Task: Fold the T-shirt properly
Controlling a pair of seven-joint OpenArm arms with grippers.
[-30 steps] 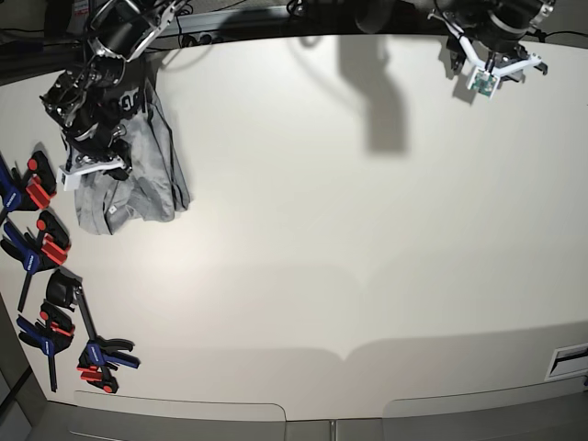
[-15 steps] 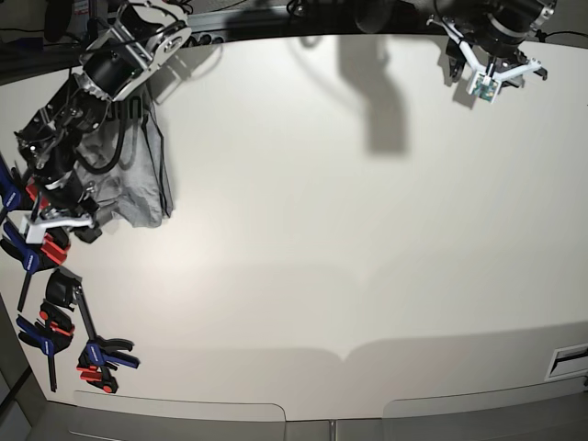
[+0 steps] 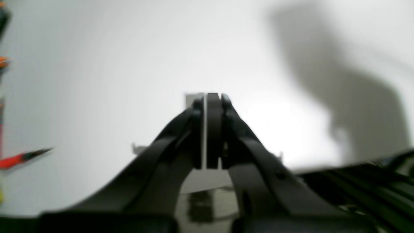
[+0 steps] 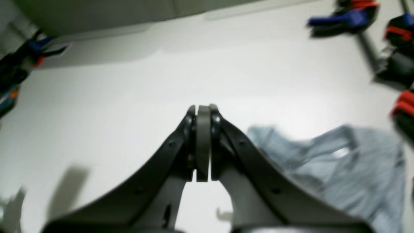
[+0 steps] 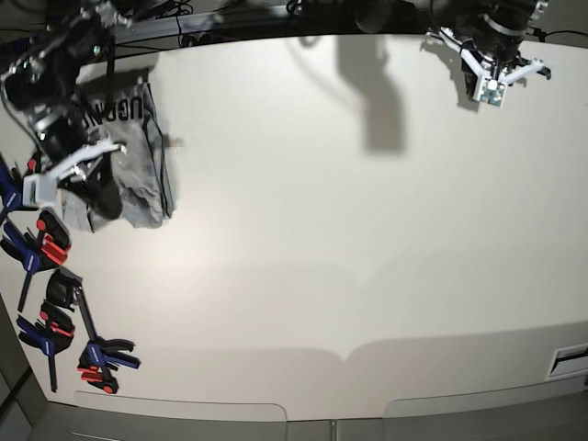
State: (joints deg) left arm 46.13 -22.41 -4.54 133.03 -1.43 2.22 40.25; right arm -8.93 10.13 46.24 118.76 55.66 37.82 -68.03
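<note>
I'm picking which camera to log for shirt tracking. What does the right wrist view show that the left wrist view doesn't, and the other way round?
Only the right wrist view shows the T-shirt, crumpled on the table apart from the right gripper, with blue, black and red clamps beyond. Only the left wrist view shows the left gripper up close. Both show closed, empty fingers over white tabletop.

My left gripper (image 3: 207,129), jaws pressed together on nothing, above the blurred white surface (image 3: 97,81).
</note>
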